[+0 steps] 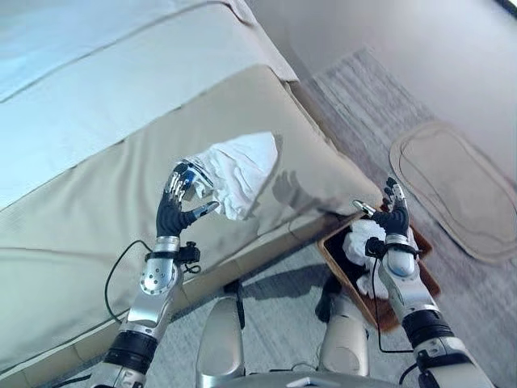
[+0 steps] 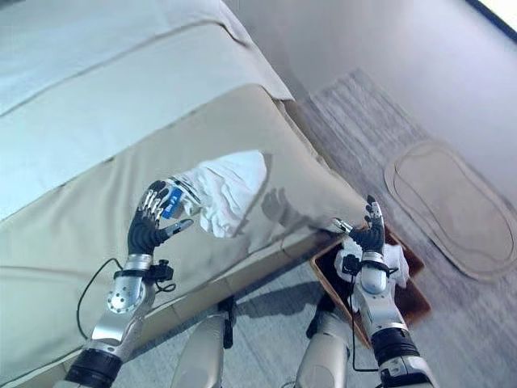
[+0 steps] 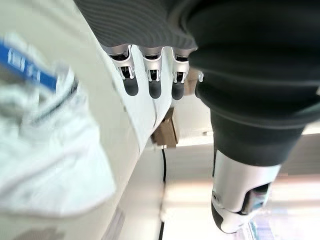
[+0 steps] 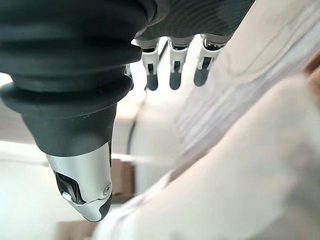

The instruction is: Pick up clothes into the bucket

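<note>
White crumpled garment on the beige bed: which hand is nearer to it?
Left. The left hand is right beside the white crumpled garment, fingers open; the right hand hovers over the brown bucket.

Silver-grey arms, black bands at the forearms; each robot hand (image 1: pixel 176 212) (image 1: pixel 394 218) wears a dark ribbed cover, silver fingers (image 3: pixel 150 75) dark-tipped.

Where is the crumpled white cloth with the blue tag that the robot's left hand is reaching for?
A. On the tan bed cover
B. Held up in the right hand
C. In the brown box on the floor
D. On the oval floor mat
A: the crumpled white cloth lies on the tan bed cover, just beyond the open left hand.
</note>
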Robot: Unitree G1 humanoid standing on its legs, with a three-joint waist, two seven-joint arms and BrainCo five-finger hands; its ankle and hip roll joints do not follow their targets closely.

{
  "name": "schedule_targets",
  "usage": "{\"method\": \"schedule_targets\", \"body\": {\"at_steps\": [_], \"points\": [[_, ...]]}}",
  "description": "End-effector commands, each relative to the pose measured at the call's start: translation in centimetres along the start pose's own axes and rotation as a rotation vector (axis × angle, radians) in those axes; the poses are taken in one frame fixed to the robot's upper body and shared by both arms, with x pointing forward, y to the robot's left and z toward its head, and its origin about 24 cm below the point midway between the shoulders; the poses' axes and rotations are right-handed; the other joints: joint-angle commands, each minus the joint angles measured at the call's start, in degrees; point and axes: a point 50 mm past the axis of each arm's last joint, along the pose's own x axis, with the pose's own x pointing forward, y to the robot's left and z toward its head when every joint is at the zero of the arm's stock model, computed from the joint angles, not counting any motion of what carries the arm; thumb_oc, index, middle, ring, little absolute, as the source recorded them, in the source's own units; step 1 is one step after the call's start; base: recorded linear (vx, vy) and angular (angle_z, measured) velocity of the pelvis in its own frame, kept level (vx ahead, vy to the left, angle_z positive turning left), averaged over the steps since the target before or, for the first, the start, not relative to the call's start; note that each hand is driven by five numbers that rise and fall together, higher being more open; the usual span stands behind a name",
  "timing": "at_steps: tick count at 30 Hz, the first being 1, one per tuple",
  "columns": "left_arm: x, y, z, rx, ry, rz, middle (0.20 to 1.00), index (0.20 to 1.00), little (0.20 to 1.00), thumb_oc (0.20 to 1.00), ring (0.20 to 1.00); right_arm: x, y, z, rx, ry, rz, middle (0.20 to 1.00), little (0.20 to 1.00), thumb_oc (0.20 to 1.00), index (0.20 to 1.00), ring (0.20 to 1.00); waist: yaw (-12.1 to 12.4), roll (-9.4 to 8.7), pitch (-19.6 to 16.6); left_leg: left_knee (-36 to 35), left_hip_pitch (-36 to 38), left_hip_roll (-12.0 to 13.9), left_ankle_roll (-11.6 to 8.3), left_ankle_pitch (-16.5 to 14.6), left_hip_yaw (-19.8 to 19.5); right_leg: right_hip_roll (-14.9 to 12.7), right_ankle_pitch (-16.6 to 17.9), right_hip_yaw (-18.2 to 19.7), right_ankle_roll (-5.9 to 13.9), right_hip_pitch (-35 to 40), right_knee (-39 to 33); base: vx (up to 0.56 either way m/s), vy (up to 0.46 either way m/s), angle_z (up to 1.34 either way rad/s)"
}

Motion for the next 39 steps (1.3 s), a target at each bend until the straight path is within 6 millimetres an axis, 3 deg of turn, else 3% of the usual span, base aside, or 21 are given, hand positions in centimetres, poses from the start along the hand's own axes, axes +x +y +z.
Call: {"method": "schedule_targets", "body": {"at_steps": [1,3,4,5,9,10,11,12,15,17,21,22,28,32,34,35,39], "points": [[0.8,1.6,1.4,0.098,-0.087,0.028,1.000,1.000,1.000,1.000,1.000,0.7,0.3,2.3,0.162,-0.112,0.017,1.000,1.000,1.000,1.000,1.000,0.64,-2.69,-2.48,-0.70,1.65,-1.54,1.52,-1.14,1.88,-1.61,9.22,1.28,4.34,6.57,-10.12,0.17,0.137,0.26],[-0.2,2.3,0.5,0.096,-0.037,0.033,1.000,1.000,1.000,1.000,1.000,0.3,1.0,1.4,0.233,-0.061,0.060,1.000,1.000,1.000,1.000,1.000,1.75,-4.15,-5.02,-1.57,3.74,-3.95,2.74,-2.04,2.29,-3.02,12.04,0.77,5.33,9.22,-11.93,0.15,0.183,0.13],[-0.2,2.3,0.5,0.096,-0.036,0.033,1.000,1.000,1.000,1.000,1.000,0.2,1.0,1.4,0.233,-0.061,0.060,1.000,1.000,1.000,1.000,1.000,1.84,-4.05,-4.94,-1.44,3.93,-3.75,2.64,-2.34,2.32,-2.87,11.81,0.85,5.32,9.33,-11.78,0.18,0.277,0.13],[-0.6,2.8,0.1,0.110,-0.010,0.026,1.000,1.000,1.000,1.000,1.000,-0.1,1.5,1.2,0.204,-0.047,0.106,1.000,1.000,1.000,1.000,1.000,2.20,-4.40,-5.87,-1.43,5.02,-5.27,3.65,-3.07,2.42,-4.25,13.10,1.75,5.87,9.41,-10.15,0.14,0.215,0.12],[-0.6,2.8,-0.1,0.164,-0.001,0.002,1.000,1.000,1.000,1.000,1.000,-0.7,1.9,0.8,0.203,-0.031,0.135,1.000,1.000,1.000,1.000,1.000,1.53,-4.76,-6.60,-2.18,7.21,-7.40,5.58,-3.53,2.16,-5.49,12.60,4.34,5.06,9.38,-5.19,0.12,0.196,0.20],[-0.3,2.6,0.0,0.193,-0.007,-0.011,1.000,1.000,1.000,1.000,1.000,-1.0,2.3,0.7,0.226,-0.027,0.153,1.000,1.000,1.000,1.000,1.000,0.51,-4.64,-6.40,-2.35,8.27,-7.52,6.26,-3.78,2.16,-3.99,11.91,7.89,4.14,7.92,-1.33,0.10,0.159,0.22],[-0.3,2.6,0.0,0.193,-0.007,-0.011,1.000,1.000,1.000,1.000,1.000,-1.0,2.3,0.7,0.226,-0.027,0.153,1.000,1.000,1.000,1.000,1.000,0.51,-4.66,-6.47,-2.40,8.22,-7.53,6.26,-3.73,2.17,-4.00,11.94,7.90,4.14,7.84,-1.34,0.10,0.115,0.18],[0.0,2.4,0.0,0.209,-0.010,-0.020,1.000,1.000,1.000,1.000,1.000,-1.3,2.4,0.5,0.223,-0.020,0.166,1.000,1.000,1.000,1.000,1.000,-0.36,-4.63,-6.25,-2.50,8.96,-7.31,6.38,-4.09,1.99,-1.48,10.09,10.52,3.45,6.84,-0.82,0.05,0.033,0.16],[1.2,1.7,0.7,0.286,-0.060,-0.067,1.000,1.000,1.000,1.000,1.000,-1.6,2.1,0.4,0.205,-0.023,0.179,1.000,1.000,1.000,1.000,1.000,-2.19,-4.66,-6.03,-2.87,9.37,-6.87,6.48,-4.16,2.03,3.85,6.14,14.37,1.85,3.22,-3.00,0.07,0.022,-0.03],[2.7,1.3,1.5,0.359,-0.109,-0.083,1.000,1.000,1.000,1.000,1.000,-1.8,1.6,0.4,0.213,-0.026,0.185,1.000,1.000,1.000,1.000,1.000,-4.58,-5.56,-4.68,-2.64,9.25,-7.13,6.25,-4.61,1.98,6.57,7.53,16.86,2.03,-0.98,-7.32,0.04,-0.051,-0.10],[4.7,0.4,2.5,0.460,-0.177,-0.114,1.000,1.000,1.000,1.000,1.000,-2.1,0.9,0.6,0.218,-0.038,0.172,1.000,1.000,1.000,1.000,1.000,-6.21,-6.49,-3.40,1.24,6.30,-6.87,5.53,-5.80,2.64,6.51,8.31,18.61,2.39,-1.76,-9.99,-0.06,-0.078,0.17],[6.0,0.1,3.4,0.508,-0.223,-0.110,1.000,1.000,1.000,1.000,1.000,-1.7,0.6,1.3,0.226,-0.071,0.163,1.000,1.000,1.000,1.000,1.000,-7.46,-6.74,-1.55,3.45,3.41,-5.88,5.03,-5.73,4.05,7.49,9.44,19.88,2.09,-4.09,-10.00,-0.15,-0.022,0.03],[8.6,0.6,4.9,0.705,-0.302,-0.069,1.000,1.000,1.000,1.000,1.000,-1.4,-0.5,2.8,0.231,-0.144,0.146,1.000,1.000,1.000,1.000,1.000,-10.16,-6.50,1.42,7.50,-3.83,-3.92,3.82,-5.29,4.83,8.74,10.20,20.35,1.43,-10.00,-9.60,-0.11,-0.069,-0.36],[10.6,2.2,6.0,0.894,-0.326,-0.001,1.000,1.000,1.000,1.000,1.000,-1.2,-0.9,3.9,0.246,-0.197,0.143,1.000,1.000,1.000,1.000,1.000,-11.70,-6.02,3.43,8.93,-8.02,-2.78,3.23,-5.39,5.32,9.70,10.04,21.44,1.22,-14.76,-8.02,-0.09,-0.048,-0.10],[11.9,3.0,7.3,0.997,-0.358,0.039,1.000,1.000,1.000,1.000,1.000,-0.9,-1.0,4.4,0.246,-0.217,0.143,1.000,1.000,1.000,1.000,1.000,-12.38,-5.92,4.02,9.49,-10.84,-2.41,2.98,-5.06,5.60,9.87,10.16,21.77,1.14,-17.26,-7.55,-0.10,-0.042,-0.11],[12.9,4.1,8.4,1.133,-0.384,0.092,1.000,1.000,1.000,1.000,1.000,-0.7,-0.9,4.9,0.243,-0.242,0.150,1.000,1.000,1.000,1.000,1.000,-13.05,-5.84,4.73,10.31,-13.24,-2.08,2.81,-4.89,5.65,10.11,10.30,22.04,1.09,-19.59,-7.07,-0.05,-0.026,-0.13],[14.4,6.0,9.6,1.297,-0.360,0.195,1.000,1.000,1.000,1.000,1.000,-0.3,-0.9,5.9,0.228,-0.281,0.153,1.000,1.000,1.000,1.000,1.000,-14.01,-5.80,6.23,12.71,-18.08,-1.54,2.67,-5.24,5.79,10.58,10.51,22.52,1.01,-24.35,-5.53,-0.07,-0.030,-0.06]]}}
